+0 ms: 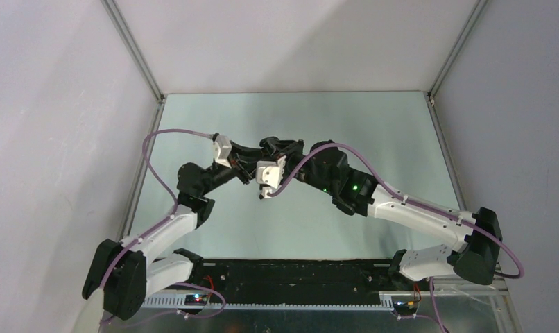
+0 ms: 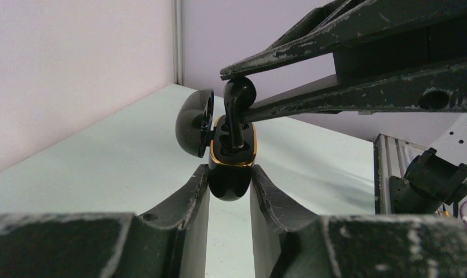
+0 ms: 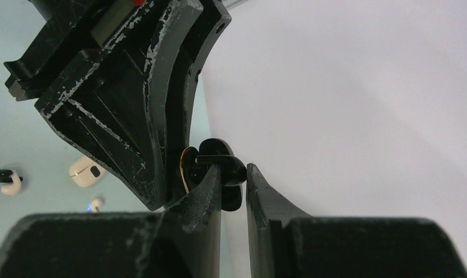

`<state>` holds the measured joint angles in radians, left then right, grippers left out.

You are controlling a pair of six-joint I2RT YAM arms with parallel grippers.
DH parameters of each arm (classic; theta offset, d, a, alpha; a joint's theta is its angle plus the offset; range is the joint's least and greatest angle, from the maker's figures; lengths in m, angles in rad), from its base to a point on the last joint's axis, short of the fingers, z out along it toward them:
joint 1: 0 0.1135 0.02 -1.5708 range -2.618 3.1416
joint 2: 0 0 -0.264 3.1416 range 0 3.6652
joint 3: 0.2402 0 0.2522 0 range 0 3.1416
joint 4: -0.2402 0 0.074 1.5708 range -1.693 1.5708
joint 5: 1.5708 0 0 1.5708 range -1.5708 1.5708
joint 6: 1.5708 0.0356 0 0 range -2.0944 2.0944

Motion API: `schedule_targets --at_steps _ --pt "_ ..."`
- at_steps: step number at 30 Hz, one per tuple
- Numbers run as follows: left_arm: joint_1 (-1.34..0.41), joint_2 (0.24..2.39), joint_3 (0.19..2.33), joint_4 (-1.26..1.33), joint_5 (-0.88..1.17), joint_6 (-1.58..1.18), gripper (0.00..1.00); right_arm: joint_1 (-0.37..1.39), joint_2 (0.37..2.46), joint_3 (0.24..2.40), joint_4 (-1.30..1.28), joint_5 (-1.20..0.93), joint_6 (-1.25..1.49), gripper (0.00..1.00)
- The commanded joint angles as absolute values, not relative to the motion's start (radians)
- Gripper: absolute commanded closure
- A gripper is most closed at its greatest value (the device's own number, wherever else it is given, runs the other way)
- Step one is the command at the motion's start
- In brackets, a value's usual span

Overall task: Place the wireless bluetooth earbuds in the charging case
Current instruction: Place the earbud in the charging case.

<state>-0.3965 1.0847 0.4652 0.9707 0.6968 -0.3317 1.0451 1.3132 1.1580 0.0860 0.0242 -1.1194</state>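
Earbud (image 2: 239,94), black, dips stem-down into the open case (image 2: 231,188), its head pinched by the right gripper (image 3: 234,176) reaching in sideways. Left gripper (image 2: 230,172) clamps the case's base upright above the table (image 1: 374,139). Left arm (image 1: 167,229) and right arm (image 1: 415,211) bend inward, meeting mid-table.

Bright even light, soft shadows, slightly blurred foregrounds
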Motion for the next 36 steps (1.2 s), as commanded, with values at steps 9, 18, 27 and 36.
schedule_targets --at_steps 9,18,27,36 --pt "-0.403 1.055 0.454 1.032 0.689 -0.339 1.00 1.047 1.343 1.198 0.119 0.031 -1.185 1.00" --pt "-0.404 1.066 0.459 1.032 0.665 -0.354 1.00 1.048 1.337 1.199 0.086 0.014 -1.216 1.00" --pt "-0.405 1.078 0.466 1.023 0.627 -0.359 1.00 1.047 1.333 1.200 0.077 -0.021 -1.281 1.00" --pt "-0.404 1.080 0.466 1.023 0.611 -0.339 1.00 1.043 1.324 1.200 0.023 -0.064 -1.302 0.88"
